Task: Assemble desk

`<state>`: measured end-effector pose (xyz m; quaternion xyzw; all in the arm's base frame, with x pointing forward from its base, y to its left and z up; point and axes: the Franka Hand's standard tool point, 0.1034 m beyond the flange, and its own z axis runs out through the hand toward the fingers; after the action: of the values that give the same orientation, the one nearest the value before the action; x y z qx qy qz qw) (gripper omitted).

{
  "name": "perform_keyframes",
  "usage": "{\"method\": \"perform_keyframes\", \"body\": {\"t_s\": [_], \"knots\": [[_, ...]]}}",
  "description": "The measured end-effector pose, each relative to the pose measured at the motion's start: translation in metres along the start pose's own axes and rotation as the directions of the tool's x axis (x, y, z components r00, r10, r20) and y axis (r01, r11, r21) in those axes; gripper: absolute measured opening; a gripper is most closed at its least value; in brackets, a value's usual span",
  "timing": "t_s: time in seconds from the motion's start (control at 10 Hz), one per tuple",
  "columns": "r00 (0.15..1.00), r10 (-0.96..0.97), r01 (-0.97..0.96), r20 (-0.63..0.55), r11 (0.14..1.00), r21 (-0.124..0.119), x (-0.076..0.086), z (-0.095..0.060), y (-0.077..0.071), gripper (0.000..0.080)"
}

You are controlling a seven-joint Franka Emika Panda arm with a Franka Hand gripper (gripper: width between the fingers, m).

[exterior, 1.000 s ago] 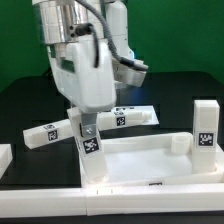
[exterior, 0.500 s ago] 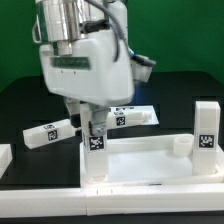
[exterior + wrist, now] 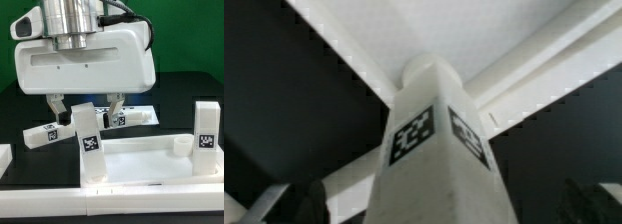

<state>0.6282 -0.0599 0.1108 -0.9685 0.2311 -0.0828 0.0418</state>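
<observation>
The tagged leg (image 3: 88,140) stands at the desk top's (image 3: 150,162) corner toward the exterior view's left. The tool (image 3: 87,108) hangs over it, spread wide to either side and holding nothing. A second leg (image 3: 45,133) and a third leg (image 3: 135,117) lie on the black bench (image 3: 15,105). A fourth leg (image 3: 205,125) stands at the exterior view's right.

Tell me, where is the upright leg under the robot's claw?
That leg stands at the desk top's corner on the exterior view's left, its top inside the open gripper, with two more legs lying on the table just behind it.
</observation>
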Motion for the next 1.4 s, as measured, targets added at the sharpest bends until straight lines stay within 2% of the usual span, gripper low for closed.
{"method": "perform_keyframes", "body": {"t_s": [0.2, 0.3, 0.5, 0.6, 0.7, 0.9, 1.0, 1.1, 1.2, 1.3, 1.4], "knots": [[0.943, -0.332, 0.332, 0.003, 0.943, -0.007, -0.0002, -0.0018, -0.0072, 0.0649], [0.948, -0.319, 0.319, 0.004, 0.948, -0.008, -0.0003, -0.0008, -0.0059, 0.0622], [0.948, -0.317, 0.317, 0.005, 0.948, -0.009, -0.0005, -0.0003, -0.0057, 0.0352], [0.969, -0.248, 0.248, 0.004, 0.969, -0.008, -0.0007, -0.0002, -0.006, 0.0352], [0.987, -0.161, 0.161, 0.003, 0.987, -0.009, -0.0007, 0.0, -0.0059, 0.0284], [1.0, -0.014, 0.014, 0.002, 1.0, -0.01, -0.0005, 0.0004, -0.0052, 0.0284], [0.982, 0.188, -0.188, -0.004, 0.982, -0.017, -0.0012, 0.001, -0.0065, 0.0284], [0.899, 0.438, -0.438, -0.007, 0.899, -0.024, -0.0023, 0.0012, -0.0057, 0.0284], [0.766, 0.643, -0.642, 0.017, 0.766, -0.034, -0.0033, 0.0017, -0.007, 0.0284], [0.575, 0.816, -0.814, 0.051, 0.578, -0.063, -0.0005, 0.0023, -0.0078, 0.0285], [0.48, 0.876, -0.872, 0.051, 0.483, -0.08, 0.0001, 0.0029, -0.0083, 0.0285]]}}
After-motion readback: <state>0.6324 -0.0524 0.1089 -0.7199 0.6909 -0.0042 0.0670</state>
